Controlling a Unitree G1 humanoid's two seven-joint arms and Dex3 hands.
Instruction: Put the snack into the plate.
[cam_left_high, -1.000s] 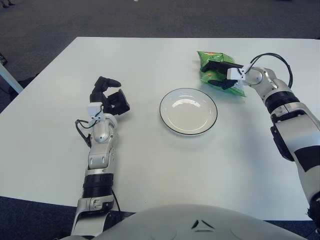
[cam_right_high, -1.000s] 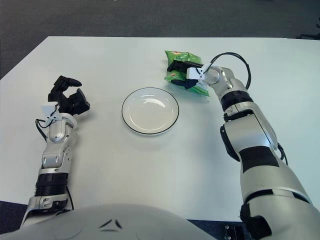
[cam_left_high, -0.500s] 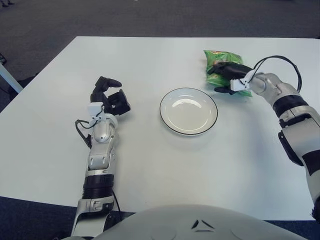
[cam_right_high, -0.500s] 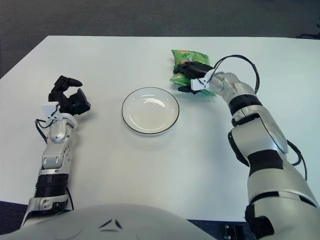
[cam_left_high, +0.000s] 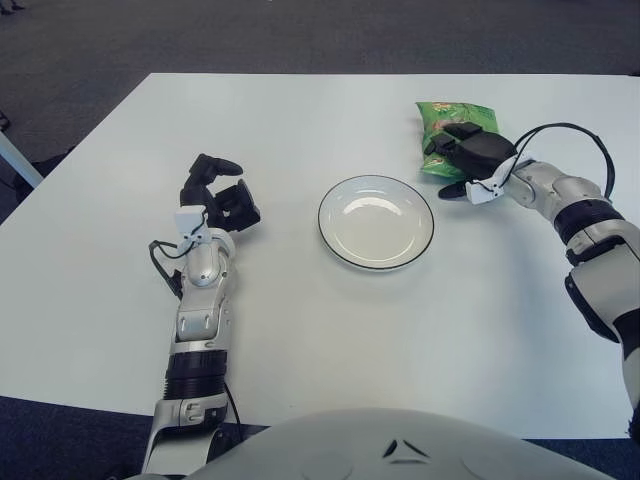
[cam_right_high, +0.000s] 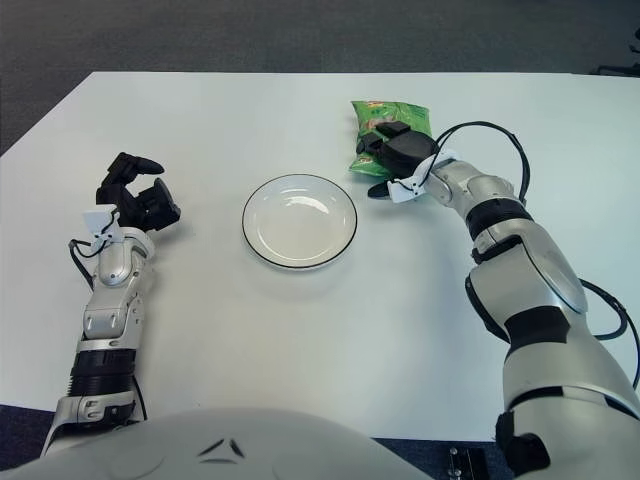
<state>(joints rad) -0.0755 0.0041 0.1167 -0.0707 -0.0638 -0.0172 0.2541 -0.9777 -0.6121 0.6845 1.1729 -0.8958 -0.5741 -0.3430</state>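
Observation:
The snack is a green bag (cam_left_high: 456, 118) lying on the white table (cam_left_high: 300, 330), to the right of the plate. My right hand (cam_left_high: 468, 160) lies over the bag's near end. Its dark fingers curl across the top, and the thumb sticks out below the bag's near edge. The white plate (cam_left_high: 377, 221) with a dark rim sits at the table's middle and holds nothing. It is a short gap to the left of the bag. My left hand (cam_left_high: 215, 192) shows well to the left of the plate, fingers loosely bent with nothing in them.
A black cable (cam_left_high: 570, 135) loops from my right wrist over the table, to the right of the bag. Grey carpet (cam_left_high: 300, 35) lies past the table's far edge.
My right hand and the bag have shifted right, and the bag has turned more upright. The left arm and the plate have not moved.

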